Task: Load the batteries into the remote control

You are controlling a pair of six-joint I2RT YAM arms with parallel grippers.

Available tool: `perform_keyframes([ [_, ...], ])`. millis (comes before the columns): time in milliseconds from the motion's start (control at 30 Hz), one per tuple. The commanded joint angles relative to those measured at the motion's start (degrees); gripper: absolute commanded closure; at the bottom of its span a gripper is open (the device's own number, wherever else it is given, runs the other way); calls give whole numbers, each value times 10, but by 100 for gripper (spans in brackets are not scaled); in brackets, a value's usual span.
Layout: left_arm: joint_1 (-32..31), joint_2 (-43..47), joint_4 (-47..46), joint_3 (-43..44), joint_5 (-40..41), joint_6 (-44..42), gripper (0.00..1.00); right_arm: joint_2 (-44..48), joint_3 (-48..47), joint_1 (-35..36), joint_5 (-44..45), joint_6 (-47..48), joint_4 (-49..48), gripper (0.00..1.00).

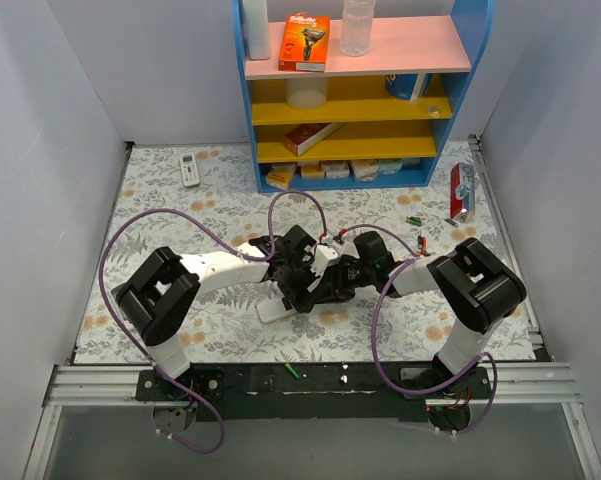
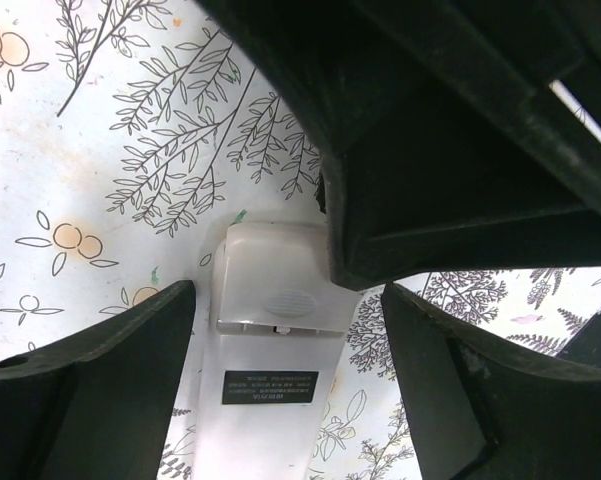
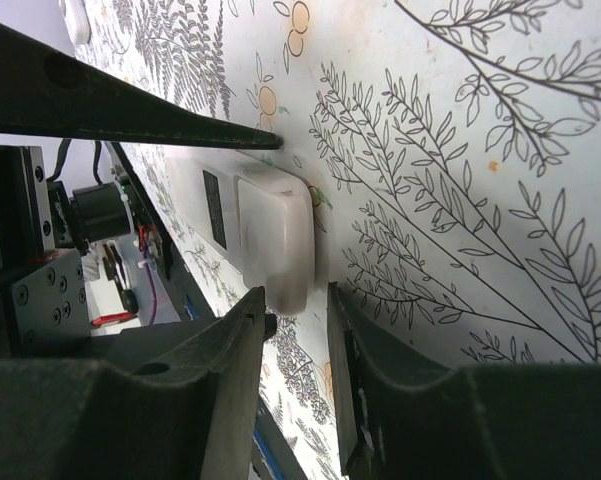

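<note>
Plainly the remote control (image 1: 273,310) lay flat on the flowered table (image 1: 160,215), at the middle of it, plain white back upward, most of it hidden under the two grippers in the top view. Its long axis slanted from near-left to far-right there, and the bare end pointed toward the left arm's base. In the left wrist view the axis ran straight up the picture along the gap of the left gripper (image 2: 288,345). The raised battery cover (image 2: 275,275) was at the far end, toward the right gripper (image 3: 295,305).

The left gripper's fingers (image 2: 110,385) were spread wide, one on each side of the remote's body; I could not see them touching it. The right gripper's fingers (image 3: 230,365) stood close together with only a slim gap. The cover end of the remote lay at the mouth of that gap, and whether they nipped it I could not tell.

A small black label (image 2: 270,386) with pale lines of print sat on the remote's back below the cover, the writing too fine to read. It also showed edge-on in the right wrist view.

The batteries (image 1: 413,220), small green and red cells, lay well to the right of the remote beside the right arm. On the top of the blue shelf (image 1: 480,40) at the far side stood an orange box (image 1: 304,42), its lettering too small to read with certainty.
</note>
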State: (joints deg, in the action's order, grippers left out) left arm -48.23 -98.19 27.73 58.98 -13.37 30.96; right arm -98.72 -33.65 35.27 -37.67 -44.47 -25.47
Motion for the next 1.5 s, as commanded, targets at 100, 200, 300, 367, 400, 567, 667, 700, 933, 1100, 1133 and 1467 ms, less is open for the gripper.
perform_keyframes([
  [100,-4,27,-8,6,11,16,17,12,-14,1,37,37,51,61],
  [200,-3,46,-9,11,25,37,12,19,-20,1,41,44,64,61],
  [300,-3,72,-12,7,47,67,10,31,-26,1,50,55,84,61],
  [367,-3,95,-11,3,56,88,10,36,-36,2,56,63,97,60],
  [400,-3,105,-10,-1,62,107,9,37,-40,1,61,71,103,60],
  [567,-3,175,10,-27,88,168,9,34,-55,4,62,78,111,60],
  [667,-2,204,28,-58,118,210,10,28,-67,9,64,83,116,60],
  [700,-2,219,40,-66,125,234,10,27,-70,12,64,84,117,60],
  [933,8,254,74,-106,178,342,15,13,-89,24,68,87,120,58],
  [1100,17,234,94,-112,195,393,19,8,-97,36,82,90,130,58],
  [1133,23,230,98,-113,197,401,20,7,-97,38,86,93,132,58],
  [1467,57,245,79,-173,172,496,25,-2,-74,67,139,120,145,60],
])
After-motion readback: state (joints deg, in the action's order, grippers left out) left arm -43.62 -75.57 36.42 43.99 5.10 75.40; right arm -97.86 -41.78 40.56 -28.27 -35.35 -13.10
